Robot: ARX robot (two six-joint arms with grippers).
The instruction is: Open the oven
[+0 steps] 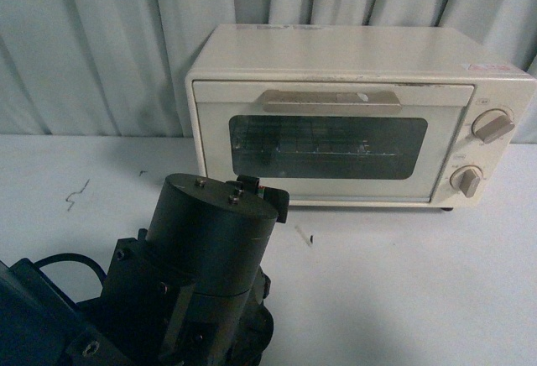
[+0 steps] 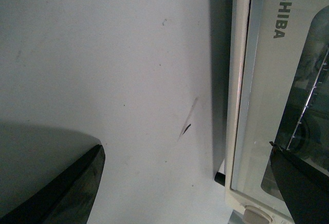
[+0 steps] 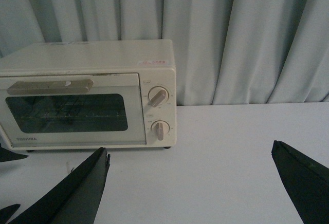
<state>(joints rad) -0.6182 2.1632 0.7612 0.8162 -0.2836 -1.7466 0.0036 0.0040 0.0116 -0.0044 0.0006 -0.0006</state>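
The oven point(image 1: 361, 55) stands on the tabletop point(image 1: 419, 299), toward the back, a curtain point(image 1: 101, 39) behind it. Its handle point(image 1: 331, 101) runs along the top of the door point(image 1: 212, 152), two knobs point(image 1: 492, 125) stacked right of it, a rack point(image 1: 327, 143) inside. The left arm point(image 1: 210, 248) lies before its left end

Oven point(image 2: 257, 80) mostly cropped, L wrist view

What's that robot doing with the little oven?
The robot seems to be getting ready to open the oven, which sits on a white table with its door shut. Its left gripper is open and close to the lower part of the oven's front, by the glass door, not on the handle yet. The right gripper is open too, further from the oven and holding nothing.
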